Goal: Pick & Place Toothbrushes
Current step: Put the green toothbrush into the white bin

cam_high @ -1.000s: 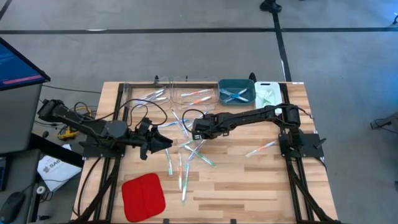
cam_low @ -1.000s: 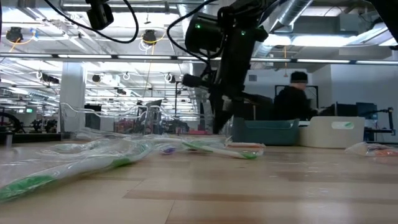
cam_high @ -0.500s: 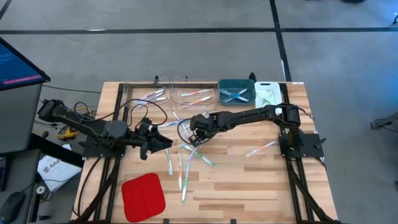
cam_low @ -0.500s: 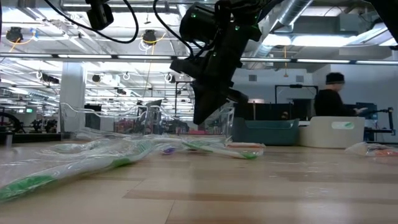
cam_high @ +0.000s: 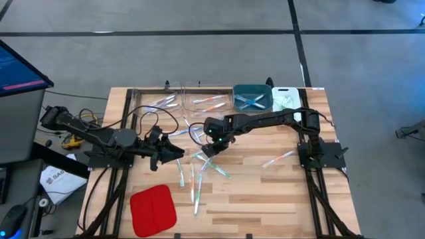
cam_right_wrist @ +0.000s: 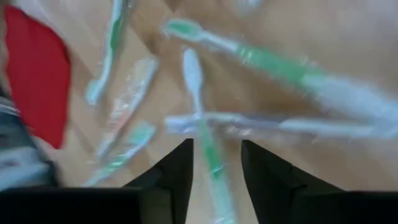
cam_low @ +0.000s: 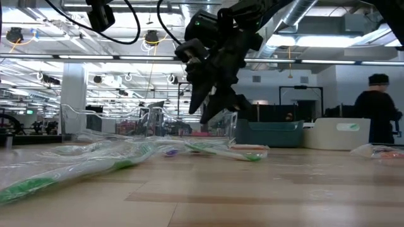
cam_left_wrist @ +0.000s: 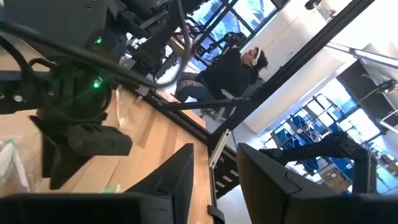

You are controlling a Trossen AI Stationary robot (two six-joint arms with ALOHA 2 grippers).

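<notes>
Several toothbrushes (cam_high: pixel 199 164), thin clear sticks with green, blue or pink accents, lie scattered flat on the wooden table (cam_high: pixel 265 192) near its middle; one more (cam_high: pixel 279 158) lies toward the right. My right gripper (cam_high: pixel 208 147) hangs open just above this pile, slanting down. In the right wrist view a green toothbrush (cam_right_wrist: pixel 205 140) lies on the wood below the gap between its fingers (cam_right_wrist: pixel 180 165). Clear of the table (cam_low: pixel 252 195) in the low view, the right gripper (cam_low: pixel 201 112) touches nothing. My left gripper (cam_high: pixel 180 152) waits open at the pile's left, pointing level.
Along the far edge stand two clear bins (cam_high: pixel 206 101) with toothbrushes inside, a teal bin (cam_high: pixel 252 97) and a white bin (cam_high: pixel 285 99). A red square pad (cam_high: pixel 153 209) lies near the front left. A person (cam_low: pixel 379 113) moves in the room behind.
My right gripper has rolled and tipped over the pile, staying almost in place, and its fingers have gone from shut to open. The toothbrushes lie as before. A person in the room behind has walked to the right.
</notes>
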